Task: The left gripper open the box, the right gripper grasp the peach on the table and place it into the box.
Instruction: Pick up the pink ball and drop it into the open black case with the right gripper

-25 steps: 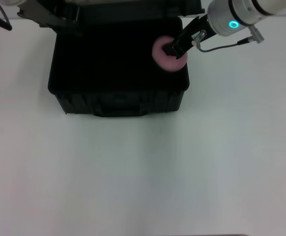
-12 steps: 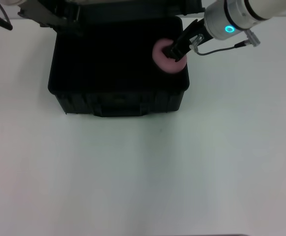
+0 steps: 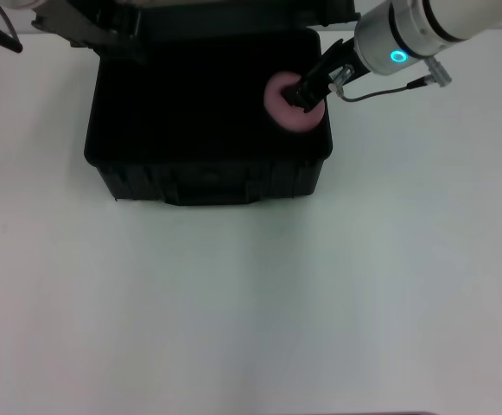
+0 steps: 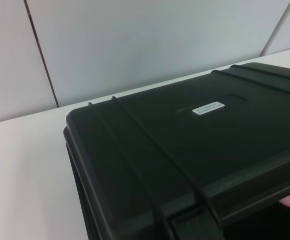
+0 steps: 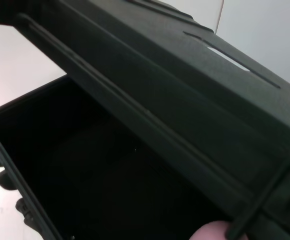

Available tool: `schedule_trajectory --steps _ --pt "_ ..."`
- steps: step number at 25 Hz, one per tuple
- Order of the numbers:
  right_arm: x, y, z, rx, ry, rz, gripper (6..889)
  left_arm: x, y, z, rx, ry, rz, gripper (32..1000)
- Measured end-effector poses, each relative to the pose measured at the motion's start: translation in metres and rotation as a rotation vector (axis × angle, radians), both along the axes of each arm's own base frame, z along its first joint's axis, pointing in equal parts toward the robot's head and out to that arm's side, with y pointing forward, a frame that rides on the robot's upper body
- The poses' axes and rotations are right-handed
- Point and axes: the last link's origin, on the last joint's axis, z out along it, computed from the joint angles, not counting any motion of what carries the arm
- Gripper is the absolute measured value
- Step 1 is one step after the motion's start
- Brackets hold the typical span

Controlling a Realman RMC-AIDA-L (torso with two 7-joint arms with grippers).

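The white table [image 3: 251,303] is filling most of the head view, and the black box [image 3: 207,164] is sitting open on its far half, its dark interior facing up. The lid [image 4: 184,145] is standing raised along the box's far edge; in the left wrist view its ribbed outer face and a small white label [image 4: 206,107] are showing, and in the right wrist view the lid is leaning over the empty black cavity. The left gripper [image 3: 104,30] is reaching in at the far left corner of the box by the lid, though whether its fingers are apart or together is not something the views are showing. The right gripper [image 3: 305,89] is coming in from the far right, its arm's ring glowing blue-cyan, and its slim fingers are clamping the peach [image 3: 283,105]. The peach is hanging inside the box opening at the right side, close to the right wall
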Motion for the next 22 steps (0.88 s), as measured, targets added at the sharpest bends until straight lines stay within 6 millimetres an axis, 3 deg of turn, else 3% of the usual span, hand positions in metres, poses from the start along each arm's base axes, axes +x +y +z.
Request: schedule_trajectory --steps 22 --pt "0.0005 0.0017 -0.0002 0.015 0.001 0.001 50 0.0011 0.0002 0.0000 0.000 0.000 -0.003 382"
